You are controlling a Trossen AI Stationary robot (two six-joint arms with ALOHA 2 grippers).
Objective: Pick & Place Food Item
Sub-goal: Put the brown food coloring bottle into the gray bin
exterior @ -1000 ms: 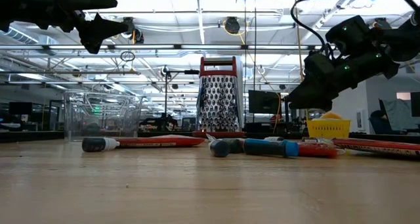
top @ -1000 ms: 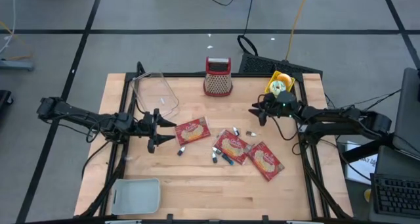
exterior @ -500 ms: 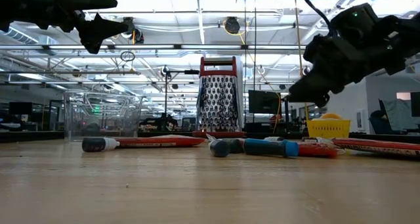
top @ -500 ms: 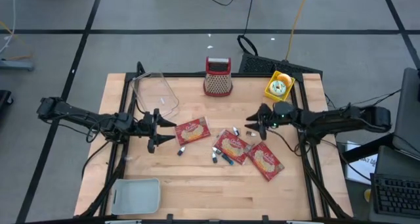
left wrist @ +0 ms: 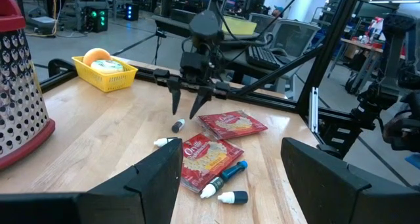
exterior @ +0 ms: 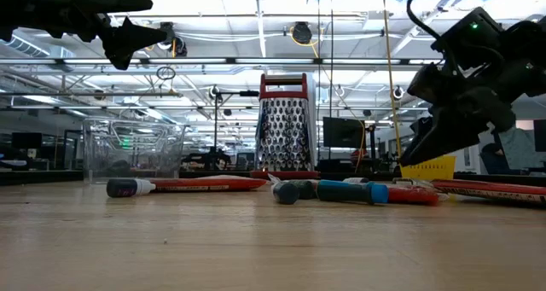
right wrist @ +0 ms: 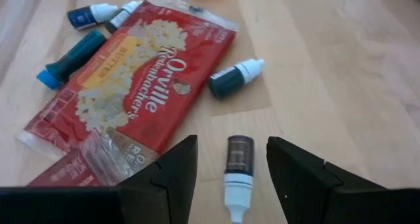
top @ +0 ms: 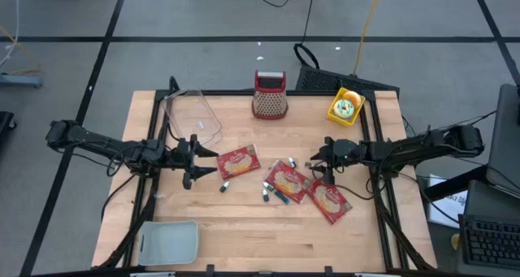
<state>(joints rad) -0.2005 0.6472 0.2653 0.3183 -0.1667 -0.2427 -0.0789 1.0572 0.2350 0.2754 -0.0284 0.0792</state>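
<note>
Three packets (top: 238,162), is any of them placed yet? (Operator)

None. You have all three flat on the table (top: 244,244), mid-board and unheld. By this reading the task is at its start: grasp, carry and release are all left. (Guide)

What do my grippers hold? (Operator)

Nothing.
- Left gripper (top: 213,165): jaws spread wide, empty, held well above the level of the nearest packet.
- Right gripper (top: 325,163): jaws partly spread, empty, hanging over a dark bottle (right wrist: 239,157) that lies between the fingers and beside the middle packet. It is aimed at the bottle, not at food. (Guide)

What is the count? (Operator)

- One clear container (top: 192,117), far-left corner.
- One tray (top: 169,240), near-left corner.
- One grater (top: 270,94).
- One yellow basket (top: 345,108).
- Three packets.
- Small bottles: about six scattered among the packets; you cannot fix the exact number. (Guide)
</note>
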